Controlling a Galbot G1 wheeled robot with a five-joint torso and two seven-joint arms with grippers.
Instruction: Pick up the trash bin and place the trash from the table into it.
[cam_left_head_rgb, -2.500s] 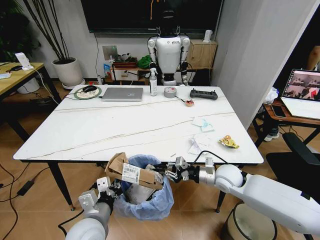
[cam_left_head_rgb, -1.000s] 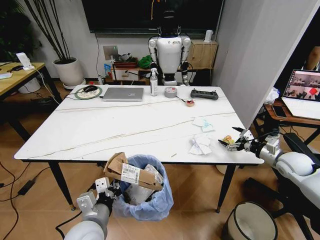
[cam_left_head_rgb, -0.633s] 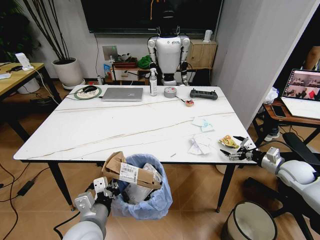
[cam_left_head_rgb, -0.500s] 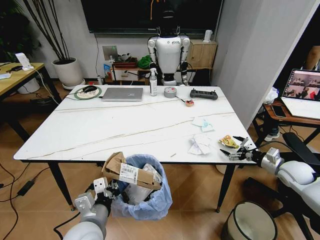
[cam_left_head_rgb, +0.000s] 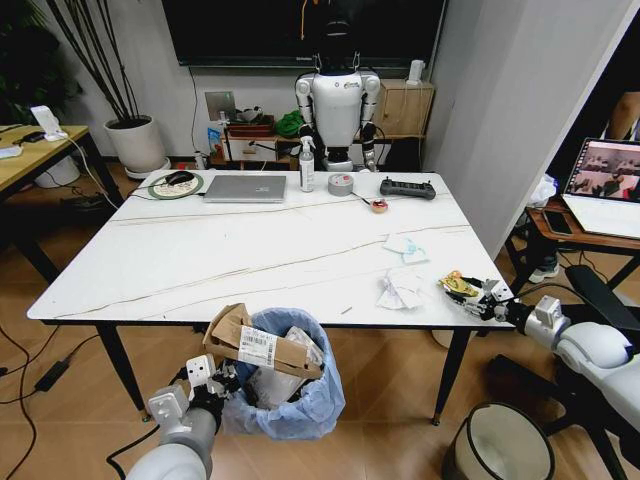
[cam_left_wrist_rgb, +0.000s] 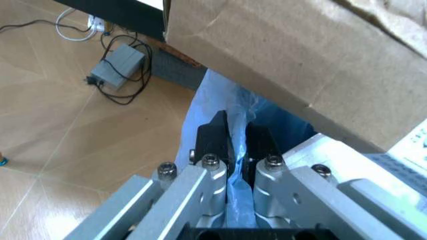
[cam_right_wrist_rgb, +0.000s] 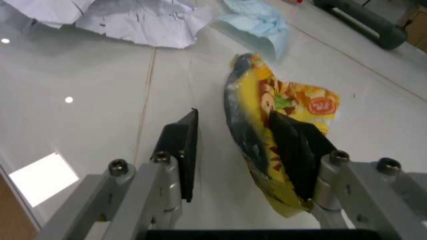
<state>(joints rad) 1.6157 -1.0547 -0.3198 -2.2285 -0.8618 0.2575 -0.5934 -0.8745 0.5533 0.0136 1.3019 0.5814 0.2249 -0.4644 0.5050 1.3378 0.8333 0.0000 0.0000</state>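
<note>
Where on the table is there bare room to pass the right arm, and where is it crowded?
The table is bare across its left and middle, from the laptop row down to the near rim. Crowded: the near right corner, where the right gripper straddles a yellow wrapper beside crumpled papers and a blue tissue.

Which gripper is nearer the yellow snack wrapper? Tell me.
Right. The right gripper straddles the yellow snack wrapper at the table's edge; the left gripper pinches the trash bin liner below.
</note>
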